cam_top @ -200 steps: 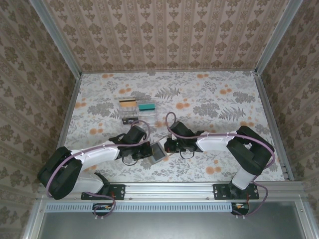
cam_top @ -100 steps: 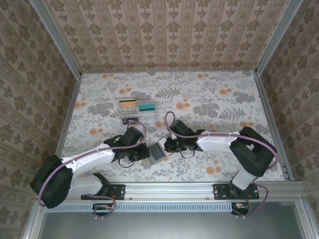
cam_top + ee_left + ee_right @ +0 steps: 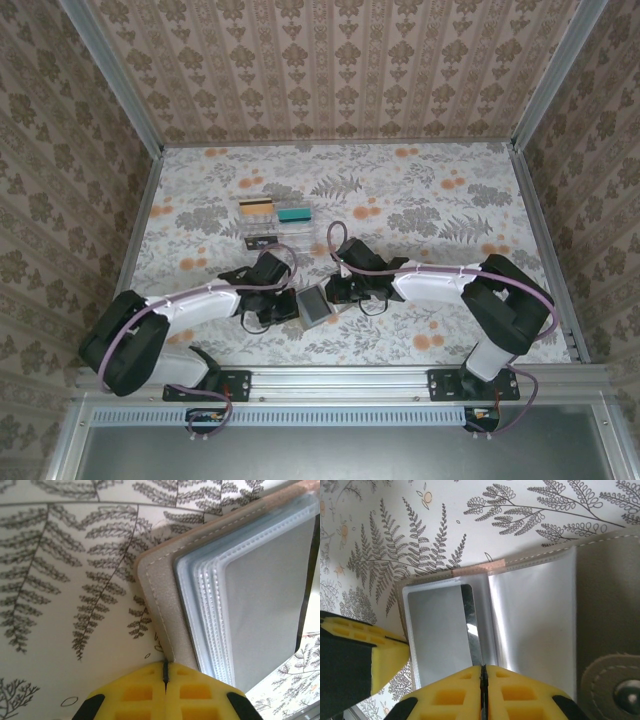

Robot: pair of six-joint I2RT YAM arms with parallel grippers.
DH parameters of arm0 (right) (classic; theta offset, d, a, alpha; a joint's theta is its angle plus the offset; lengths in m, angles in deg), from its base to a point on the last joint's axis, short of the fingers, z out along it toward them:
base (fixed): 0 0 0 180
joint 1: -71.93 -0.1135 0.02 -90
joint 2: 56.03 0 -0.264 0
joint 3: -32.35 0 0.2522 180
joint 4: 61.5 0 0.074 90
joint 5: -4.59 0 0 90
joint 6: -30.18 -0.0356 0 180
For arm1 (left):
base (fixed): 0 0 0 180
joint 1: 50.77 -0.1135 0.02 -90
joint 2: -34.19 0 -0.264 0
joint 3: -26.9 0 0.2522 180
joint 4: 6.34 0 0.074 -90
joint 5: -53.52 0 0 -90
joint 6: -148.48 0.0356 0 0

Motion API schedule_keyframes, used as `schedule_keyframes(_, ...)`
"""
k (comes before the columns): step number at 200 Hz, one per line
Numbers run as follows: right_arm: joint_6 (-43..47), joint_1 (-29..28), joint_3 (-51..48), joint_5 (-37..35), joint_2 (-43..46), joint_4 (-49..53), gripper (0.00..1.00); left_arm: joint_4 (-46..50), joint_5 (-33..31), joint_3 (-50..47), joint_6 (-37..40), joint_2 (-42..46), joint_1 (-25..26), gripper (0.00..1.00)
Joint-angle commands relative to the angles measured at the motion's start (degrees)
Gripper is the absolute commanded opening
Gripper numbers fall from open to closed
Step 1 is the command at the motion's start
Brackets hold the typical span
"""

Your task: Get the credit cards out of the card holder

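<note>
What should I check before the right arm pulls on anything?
1. Left gripper anchors the card holder: not yet, it is shut beside the cover's edge.
2. Holder open: ok, the clear sleeves are exposed.
3. Card present: ok, a grey card sits in one sleeve.
4. Right gripper pinches a card, not just plastic: cannot tell; it is at the sleeves' edge.
5. Clear tray apart from both arms: ok.
</note>
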Motion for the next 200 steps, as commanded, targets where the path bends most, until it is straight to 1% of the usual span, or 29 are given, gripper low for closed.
schedule_keyframes(1, 1.01, -0.20, 1.36, 1.01, -0.70, 1.98, 0.14, -0.40, -3.24, 2.65, 3.92, -3.25, -1.52, 0.02)
schedule_keyframes(60, 0.81, 1.29, 1.73, 2.90, -2.54, 1.28, 0.20, 0.44, -4.14, 4.94, 5.51, -6.66, -2.03, 0.02)
schedule_keyframes(140, 0.66, 2.27, 1.66, 6.42, -5.47, -1.44, 0.19, 0.84, -4.06, 5.60, 5.86, -7.65, -1.95, 0.01)
schedule_keyframes(200, -0.70, 2.26, 0.94, 8.76, -5.54, -3.83, 0.19, 1.67, -4.11, 6.21, 6.11, -7.05, -1.83, 0.01)
